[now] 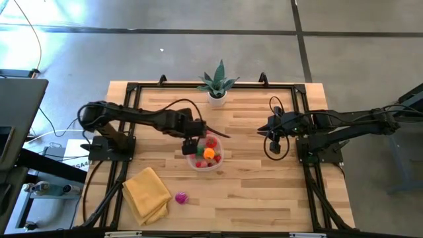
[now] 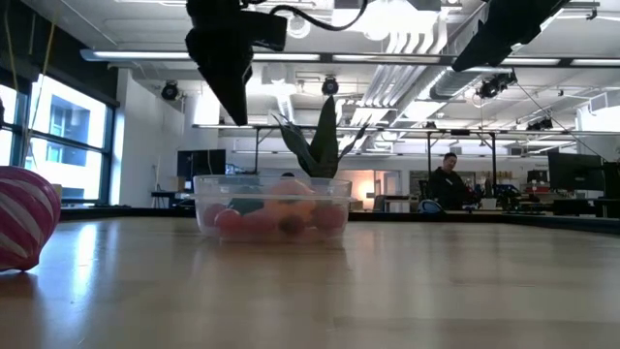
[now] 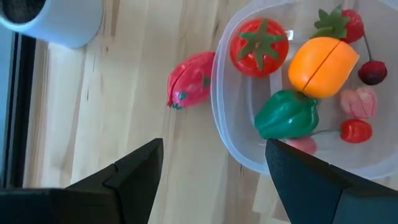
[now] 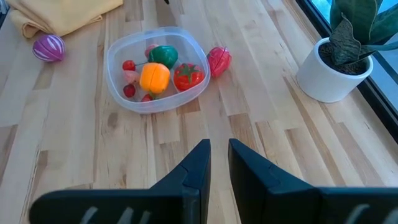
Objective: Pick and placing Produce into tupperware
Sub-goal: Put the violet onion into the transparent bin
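The clear round tupperware (image 1: 205, 158) stands mid-table and holds a red tomato (image 3: 259, 46), an orange piece (image 3: 323, 65), a green pepper (image 3: 286, 115) and smaller red and pink produce. A red piece of produce (image 3: 191, 79) lies on the wood just outside its far rim. A magenta striped piece (image 1: 181, 198) lies near the front, beside the yellow cloth. My left gripper (image 3: 214, 165) hangs open above the tupperware's left rim, pointing steeply down, with nothing between its fingers. My right gripper (image 4: 219, 158) waits shut, raised, to the right of the tupperware.
A folded yellow cloth (image 1: 147, 193) lies at the front left. A spiky green plant in a white pot (image 1: 218, 89) stands at the far edge. Bare wood lies between the tupperware and my right arm. A person (image 2: 448, 179) shows in the room beyond.
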### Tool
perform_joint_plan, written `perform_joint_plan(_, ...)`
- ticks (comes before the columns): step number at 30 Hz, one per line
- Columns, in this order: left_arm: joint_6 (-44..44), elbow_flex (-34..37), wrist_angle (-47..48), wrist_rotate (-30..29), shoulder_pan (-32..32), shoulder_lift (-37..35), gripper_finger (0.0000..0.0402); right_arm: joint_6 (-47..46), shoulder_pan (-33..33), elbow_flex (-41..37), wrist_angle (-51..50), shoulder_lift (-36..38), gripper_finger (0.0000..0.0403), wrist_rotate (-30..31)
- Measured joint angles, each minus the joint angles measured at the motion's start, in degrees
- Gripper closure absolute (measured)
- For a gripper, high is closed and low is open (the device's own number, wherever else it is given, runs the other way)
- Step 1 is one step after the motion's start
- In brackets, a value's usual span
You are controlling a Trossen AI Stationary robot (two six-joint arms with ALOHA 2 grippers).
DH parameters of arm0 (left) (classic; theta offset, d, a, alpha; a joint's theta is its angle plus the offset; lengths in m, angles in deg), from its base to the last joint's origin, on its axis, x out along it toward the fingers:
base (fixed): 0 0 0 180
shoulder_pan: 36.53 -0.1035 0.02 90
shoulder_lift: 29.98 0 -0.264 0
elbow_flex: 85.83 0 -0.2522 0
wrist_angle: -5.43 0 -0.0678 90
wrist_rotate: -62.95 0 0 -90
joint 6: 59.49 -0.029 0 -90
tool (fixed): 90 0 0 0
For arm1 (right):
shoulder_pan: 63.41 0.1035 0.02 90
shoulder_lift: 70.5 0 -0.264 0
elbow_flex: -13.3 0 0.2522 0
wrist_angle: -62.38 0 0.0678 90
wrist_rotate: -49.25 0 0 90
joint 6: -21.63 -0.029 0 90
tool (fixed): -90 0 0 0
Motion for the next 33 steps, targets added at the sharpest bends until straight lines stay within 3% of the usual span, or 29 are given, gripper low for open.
perform_joint_plan(8, -6.57, 13.21, -10.8, 5.91, -4.58, -7.15, 0.0131, 0.0, 0.0, 0.0, 0.0, 0.01, 0.0356, 0.0)
perform_joint_plan(16, -0.52, 19.59, -9.85, 11.47, -7.34, -10.41, 0.0131, 0.0, 0.01, 0.0, 0.0, 0.01, 0.0356, 0.0)
perform_joint_plan(24, 7.37, 19.74, -8.61, 13.7, 1.03, -12.43, 0.0131, 0.0, 0.01, 0.0, -0.03, 0.0, 0.0356, -0.02)
perform_joint_plan(33, 32.57, 19.74, -6.39, 12.65, 13.52, -12.76, 0.0131, 0.0, -0.01, 0.0, -0.05, 0.01, 0.0356, 0.0)
